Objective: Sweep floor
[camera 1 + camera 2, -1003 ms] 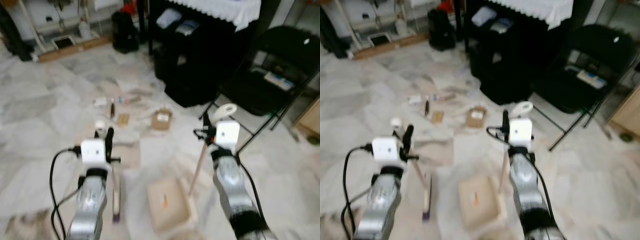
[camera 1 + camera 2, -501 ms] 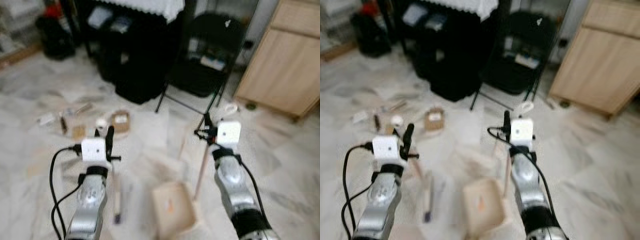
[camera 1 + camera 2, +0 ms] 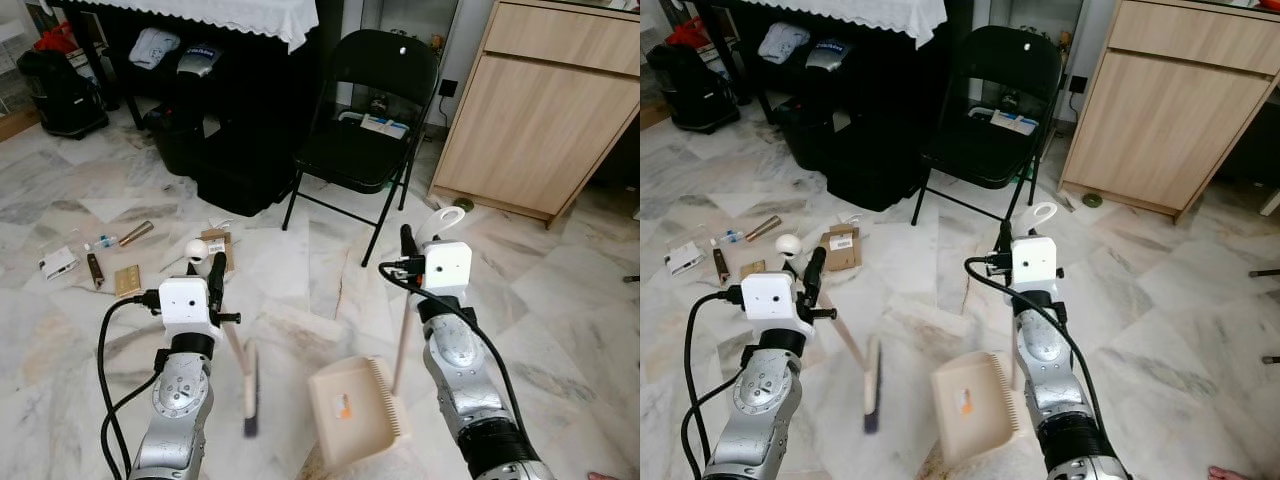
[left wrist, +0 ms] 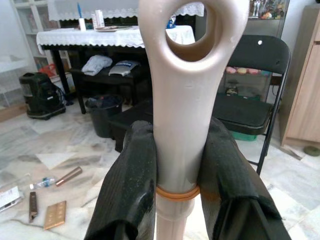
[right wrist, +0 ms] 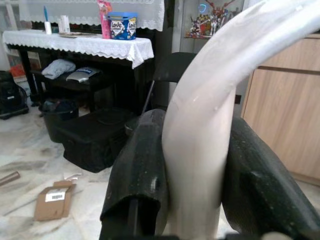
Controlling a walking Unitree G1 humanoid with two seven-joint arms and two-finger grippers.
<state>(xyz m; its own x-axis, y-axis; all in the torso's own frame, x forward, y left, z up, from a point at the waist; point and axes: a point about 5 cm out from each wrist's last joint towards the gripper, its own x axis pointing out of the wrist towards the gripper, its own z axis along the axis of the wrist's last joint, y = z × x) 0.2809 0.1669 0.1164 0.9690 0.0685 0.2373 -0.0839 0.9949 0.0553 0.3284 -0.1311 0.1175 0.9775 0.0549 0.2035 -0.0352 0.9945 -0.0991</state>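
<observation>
Ahead now — chair [image 3: 365, 120], cupboard [image 3: 540, 110].

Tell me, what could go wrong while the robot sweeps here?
The litter lies well to the left of the dustpan, so the brush in the left pincer might scatter it. The black chair stands just ahead; the dustpan handle in the right pincer might knock its legs.

Right gripper [image 5: 200, 170] black fingers [image 5: 142, 170] clamped either side of a cream plastic curved handle [image 5: 210, 115]. Behind it: black table with white lace cloth [image 5: 80, 45], black folding chair [image 5: 167, 70] beside that table. Flattened brown cardboard box [image 5: 55, 200] on the marble floor [image 5: 30, 150] before the table.
</observation>
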